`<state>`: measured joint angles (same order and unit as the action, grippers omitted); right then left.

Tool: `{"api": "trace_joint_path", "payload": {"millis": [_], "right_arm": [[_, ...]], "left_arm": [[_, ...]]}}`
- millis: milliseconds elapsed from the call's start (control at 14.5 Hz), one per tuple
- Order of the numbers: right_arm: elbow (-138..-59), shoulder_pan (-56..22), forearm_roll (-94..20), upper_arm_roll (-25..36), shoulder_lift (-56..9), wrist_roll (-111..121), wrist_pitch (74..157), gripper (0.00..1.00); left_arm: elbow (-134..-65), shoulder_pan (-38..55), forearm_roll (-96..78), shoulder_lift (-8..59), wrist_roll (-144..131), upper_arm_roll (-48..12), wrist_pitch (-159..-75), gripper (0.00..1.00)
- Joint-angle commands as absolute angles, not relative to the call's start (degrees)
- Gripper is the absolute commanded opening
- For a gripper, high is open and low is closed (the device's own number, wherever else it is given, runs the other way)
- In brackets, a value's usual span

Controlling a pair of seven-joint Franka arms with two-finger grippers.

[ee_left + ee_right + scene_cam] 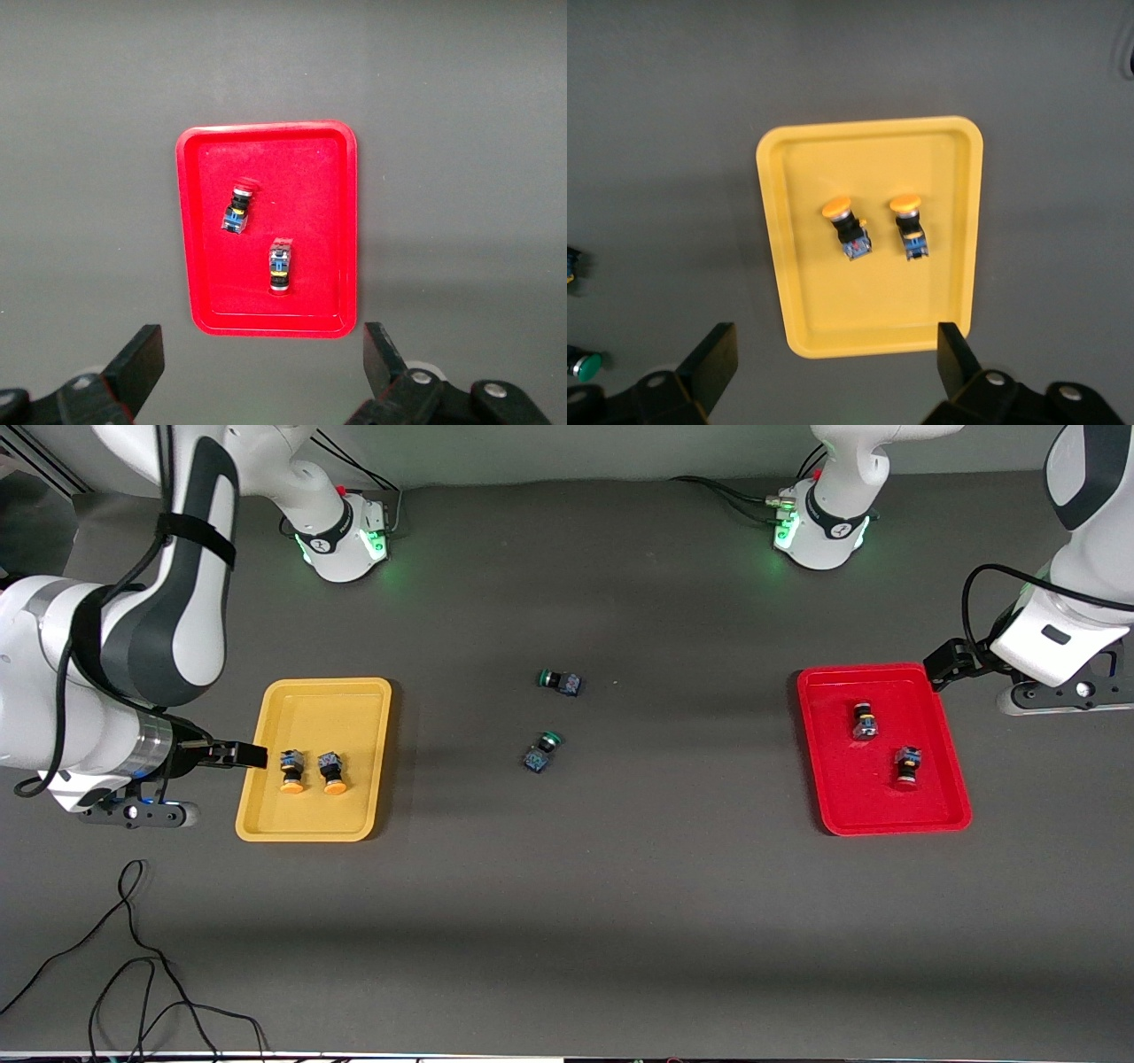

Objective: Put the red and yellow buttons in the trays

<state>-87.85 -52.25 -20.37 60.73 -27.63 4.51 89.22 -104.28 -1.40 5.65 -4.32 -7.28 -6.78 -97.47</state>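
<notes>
The yellow tray (328, 708) lies toward the right arm's end and holds two yellow-capped buttons (290, 771) (333, 771), side by side. The red tray (886, 815) lies toward the left arm's end and holds two red-capped buttons (865, 720) (906, 767). My right gripper (232, 755) is open and empty, up over the yellow tray's outer edge; its wrist view shows the tray (868, 159) and both buttons (846, 227) (911, 227). My left gripper (946, 664) is open and empty over the red tray's outer corner; its wrist view shows the tray (319, 168) and both buttons (237, 211) (280, 265).
Two green-capped buttons (560, 681) (542, 750) lie on the dark table between the trays. Both of them show in part in the right wrist view (585, 365). A black cable (133, 957) trails on the table near the front camera at the right arm's end.
</notes>
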Motion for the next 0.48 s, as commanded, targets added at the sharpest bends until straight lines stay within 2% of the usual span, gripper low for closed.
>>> {"api": "trace_joint_path", "payload": {"millis": [0, 415], "right_arm": [[-89.0, -34.6, -10.0, 38.0, -14.6, -3.1, 90.7, 1.00], [-91.0, -0.9, -3.7, 4.8, -5.7, -2.9, 90.5, 1.00]], "left_arm": [[-102.7, -0.5, 5.6, -3.7, -7.5, -6.2, -96.1, 1.00], [-102.7, -0.6, 5.7, -3.5, -7.4, -6.2, -96.1, 1.00]]}}
